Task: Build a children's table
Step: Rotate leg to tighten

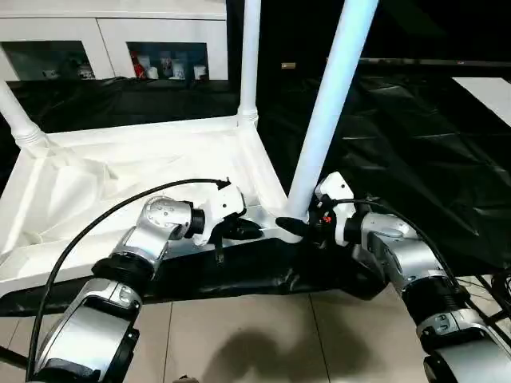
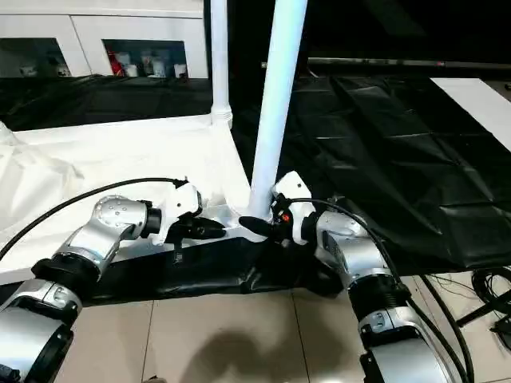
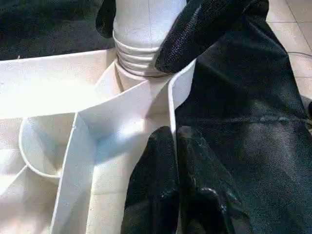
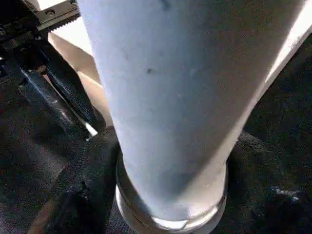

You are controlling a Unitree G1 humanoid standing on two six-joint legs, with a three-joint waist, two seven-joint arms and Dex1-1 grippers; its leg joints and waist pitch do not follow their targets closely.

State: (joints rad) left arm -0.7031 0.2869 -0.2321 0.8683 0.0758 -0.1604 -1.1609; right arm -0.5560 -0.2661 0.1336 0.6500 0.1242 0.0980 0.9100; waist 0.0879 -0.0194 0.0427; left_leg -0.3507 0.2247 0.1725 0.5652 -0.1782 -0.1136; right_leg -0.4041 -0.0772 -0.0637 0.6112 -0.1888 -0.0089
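Note:
The children's table top (image 1: 120, 179) lies upside down on the black work table. One white leg (image 1: 250, 56) stands in the back corner socket and another leg (image 1: 16, 120) at the far left. A third leg (image 1: 329, 112) stands upright in the near right corner socket. My right gripper (image 1: 295, 226) is shut on this leg's base, one black finger (image 4: 92, 190) on each side of it. My left gripper (image 1: 242, 231) is shut, its fingers (image 3: 165, 185) pressed together on the top's near rim (image 3: 171, 97) just beside that corner.
Wrinkled black sheeting (image 1: 399, 144) covers the work table to the right and behind. White cabinets with glass fronts (image 1: 168, 60) line the back wall. Tiled floor (image 1: 263, 335) lies below the table's front edge, with cables (image 2: 487, 291) at the right.

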